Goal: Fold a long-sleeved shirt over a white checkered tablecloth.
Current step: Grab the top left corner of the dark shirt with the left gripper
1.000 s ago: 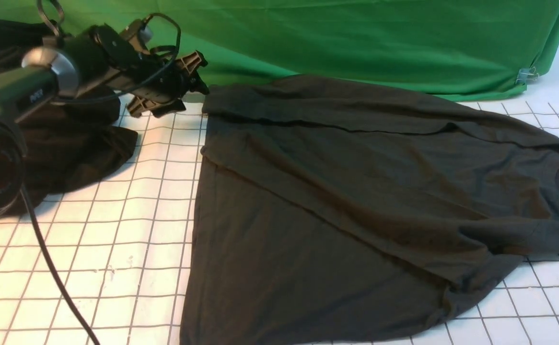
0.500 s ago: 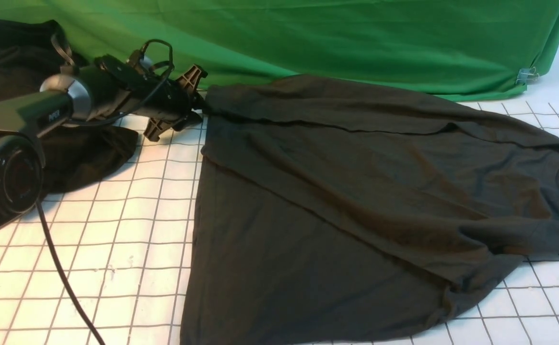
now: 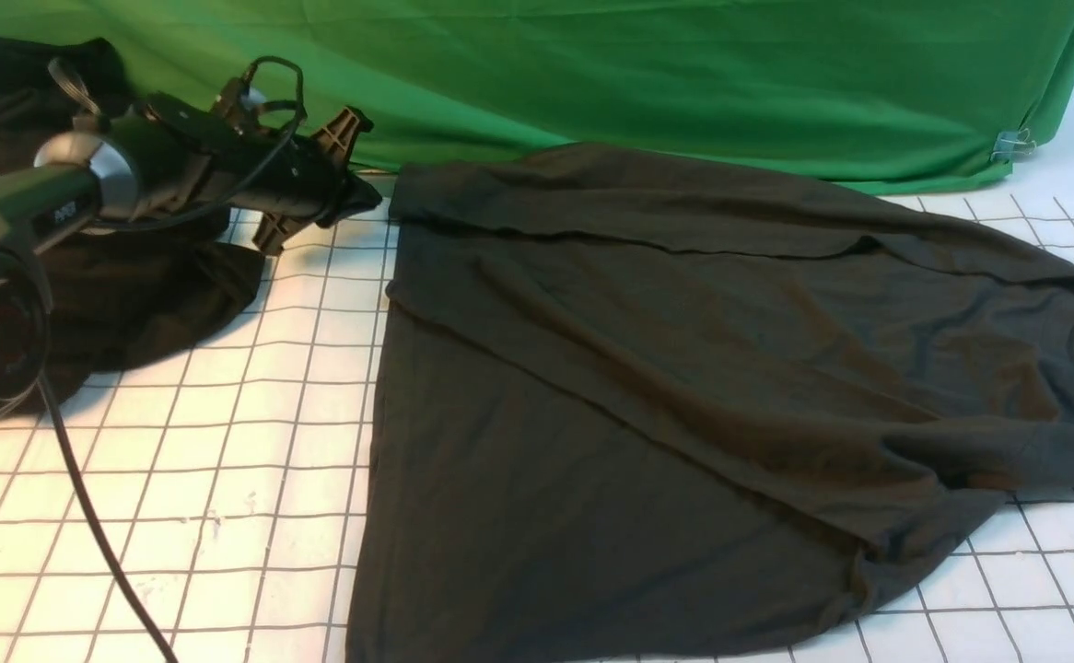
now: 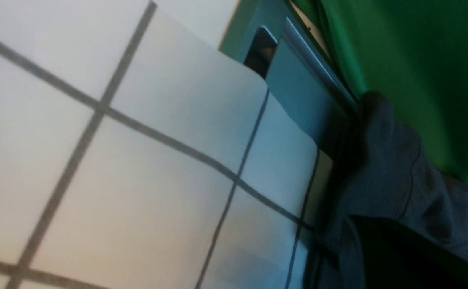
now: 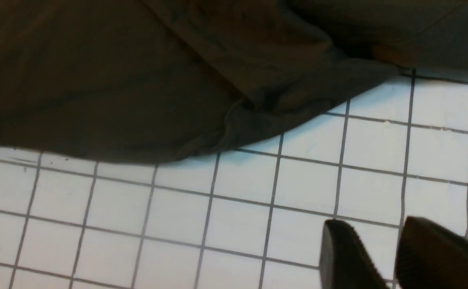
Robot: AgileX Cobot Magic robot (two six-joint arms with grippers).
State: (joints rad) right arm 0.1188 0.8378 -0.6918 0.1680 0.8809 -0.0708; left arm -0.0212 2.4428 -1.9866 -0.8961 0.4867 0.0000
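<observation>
There, outstretched left tool [image 3: 367, 201] is shut, empty, just short of the long-sleeved shirt [image 3: 684, 368]; right tool [image 5: 372, 224] hovers part-open, empty.

Long-sleeved shirt [image 3: 666, 396] spread flat on white checkered tablecloth [image 3: 224, 442]: hem toward left, collar with white print at view's right edge, sleeve folded across far side. Left gripper [image 3: 367, 198] low over tablecloth's far left part, jaws closed, tip just left of shirt's far hem corner. Black garment heap [image 3: 150, 295] at far left corner. Green backdrop cloth [image 3: 638, 74] along far edge, binder clip [image 3: 1011, 145] at its right end. Black cable [image 3: 95, 534] trails toward near edge.
</observation>
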